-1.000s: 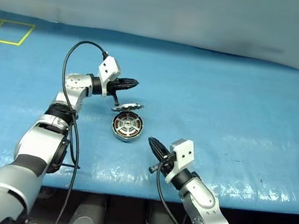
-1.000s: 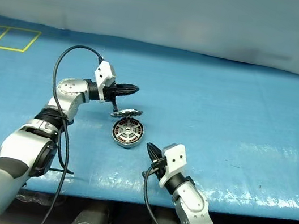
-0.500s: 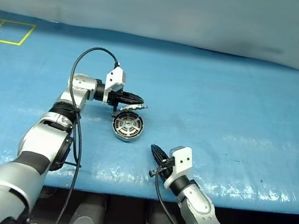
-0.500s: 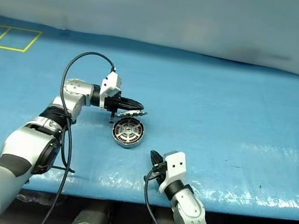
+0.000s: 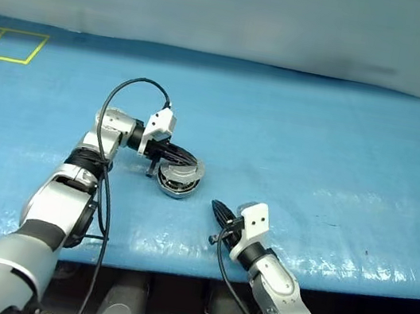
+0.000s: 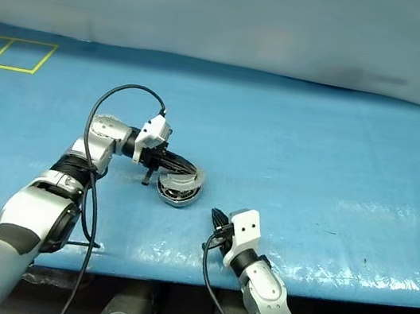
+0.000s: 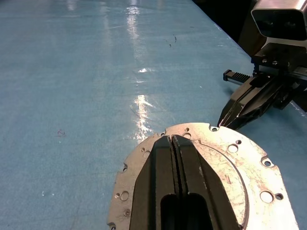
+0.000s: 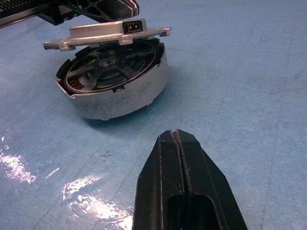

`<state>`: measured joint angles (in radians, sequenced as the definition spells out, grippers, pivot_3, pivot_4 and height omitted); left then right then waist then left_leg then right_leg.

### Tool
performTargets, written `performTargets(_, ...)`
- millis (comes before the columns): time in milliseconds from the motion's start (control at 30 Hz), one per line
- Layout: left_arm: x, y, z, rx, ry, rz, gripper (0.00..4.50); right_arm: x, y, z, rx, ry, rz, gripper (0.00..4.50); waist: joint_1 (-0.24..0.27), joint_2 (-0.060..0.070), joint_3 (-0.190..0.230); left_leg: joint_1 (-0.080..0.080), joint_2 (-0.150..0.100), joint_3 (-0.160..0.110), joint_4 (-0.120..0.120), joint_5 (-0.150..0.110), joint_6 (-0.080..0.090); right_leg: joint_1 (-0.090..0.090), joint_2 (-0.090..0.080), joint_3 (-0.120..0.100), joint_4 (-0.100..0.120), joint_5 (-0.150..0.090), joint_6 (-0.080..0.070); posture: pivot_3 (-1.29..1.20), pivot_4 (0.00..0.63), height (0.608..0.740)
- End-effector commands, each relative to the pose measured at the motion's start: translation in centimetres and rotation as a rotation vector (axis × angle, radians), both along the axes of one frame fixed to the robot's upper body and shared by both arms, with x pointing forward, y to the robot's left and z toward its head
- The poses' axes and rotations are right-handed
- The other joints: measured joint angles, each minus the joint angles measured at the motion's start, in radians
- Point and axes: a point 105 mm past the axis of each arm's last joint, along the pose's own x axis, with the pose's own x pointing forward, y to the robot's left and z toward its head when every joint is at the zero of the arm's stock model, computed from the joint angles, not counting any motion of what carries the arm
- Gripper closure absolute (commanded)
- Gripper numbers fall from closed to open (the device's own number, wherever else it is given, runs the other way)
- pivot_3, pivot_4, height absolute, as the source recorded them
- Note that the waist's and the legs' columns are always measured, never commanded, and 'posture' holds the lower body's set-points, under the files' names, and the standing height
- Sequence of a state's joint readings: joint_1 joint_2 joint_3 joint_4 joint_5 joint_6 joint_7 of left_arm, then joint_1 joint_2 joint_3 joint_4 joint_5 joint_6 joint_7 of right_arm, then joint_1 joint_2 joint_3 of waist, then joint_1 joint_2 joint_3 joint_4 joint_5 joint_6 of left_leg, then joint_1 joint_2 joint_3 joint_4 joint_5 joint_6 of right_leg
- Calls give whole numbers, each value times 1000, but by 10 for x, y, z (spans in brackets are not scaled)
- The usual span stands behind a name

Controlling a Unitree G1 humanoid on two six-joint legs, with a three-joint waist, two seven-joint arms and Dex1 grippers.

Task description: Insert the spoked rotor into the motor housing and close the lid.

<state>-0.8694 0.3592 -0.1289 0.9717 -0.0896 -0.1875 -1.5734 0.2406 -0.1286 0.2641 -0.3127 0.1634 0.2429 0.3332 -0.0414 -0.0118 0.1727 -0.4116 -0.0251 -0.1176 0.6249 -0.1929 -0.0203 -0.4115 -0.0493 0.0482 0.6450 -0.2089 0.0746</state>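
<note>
Blue surface (image 5: 314, 158): motor housing (image 8: 115, 91) holds the spoked rotor (image 8: 112, 64). Closed left gripper (image 7: 171, 143) presses the lid (image 7: 230, 167), tilted above. Level it, then press evenly. Right gripper (image 8: 176, 139) closed, empty, nearby.

Bright, even overhead light leaves white glare patches on the glossy blue table cover (image 5: 341, 147); the background is blurred.

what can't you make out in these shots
- Whether the lid is fully seated: in the right wrist view it sits tilted over the housing, with a gap on one side.
- The rotor: partly covered by the lid there.
- How the left hand bears on the lid: in the left wrist view its shut fingers cover the contact.
- Housing windings: mostly covered by the rotor.
</note>
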Motion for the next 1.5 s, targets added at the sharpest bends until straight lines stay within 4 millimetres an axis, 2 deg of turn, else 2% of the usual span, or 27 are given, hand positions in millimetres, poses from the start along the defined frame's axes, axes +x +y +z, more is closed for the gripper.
performTargets(33,-2,2,3,-1,-3,4,4467,4,1,7,6,-33,-1,4500,0,0,0,0,0,0,0,0,0,0,0,0,0,0,0,0,150,740)
performTargets(233,-11,11,-17,57,47,24,4467,12,-1,10,29,-16,-34,4500,-1,0,0,0,0,0,1,0,0,1,0,0,1,-1,-3,0,150,740)
performTargets(367,-14,19,-24,106,57,38,4467,20,-5,21,42,-31,-67,4500,0,1,0,2,0,0,2,0,0,2,0,1,1,-1,-3,0,150,740)
performTargets(533,-9,24,-19,99,45,84,4467,31,-6,52,71,-104,-55,4500,-3,1,-1,2,0,0,2,0,0,2,1,1,2,-1,-3,0,150,740)
performTargets(667,0,12,5,-31,-12,138,4467,39,-1,73,36,-150,5,4500,-2,1,-1,2,0,0,3,0,0,2,1,1,3,-1,-3,0,150,740)
performTargets(767,-2,4,20,-103,-78,172,4500,43,1,79,-25,-161,42,3920,-1,1,-1,1,0,0,3,0,0,1,1,1,3,0,-3,0,150,740)
performTargets(933,-21,-2,31,-237,-151,299,4500,42,11,85,-132,-156,171,2234,-8,1,-1,1,0,0,1,0,0,0,0,2,1,2,1,0,150,740)
performTargets(1100,-45,7,27,-301,-160,456,4500,46,18,89,-181,-137,258,593,-14,1,-1,1,1,0,1,0,0,0,0,1,2,3,0,0,150,740)
performTargets(1167,-51,18,23,-312,-188,569,4500,49,23,89,-196,-129,303,21,-12,1,-1,2,1,0,2,0,0,1,0,1,2,0,-4,0,150,740)
performTargets(1500,-82,48,13,-404,-228,892,4500,57,47,77,-258,-92,467,21,1,2,-1,2,0,1,2,0,0,1,0,1,0,1,-4,0,150,740)
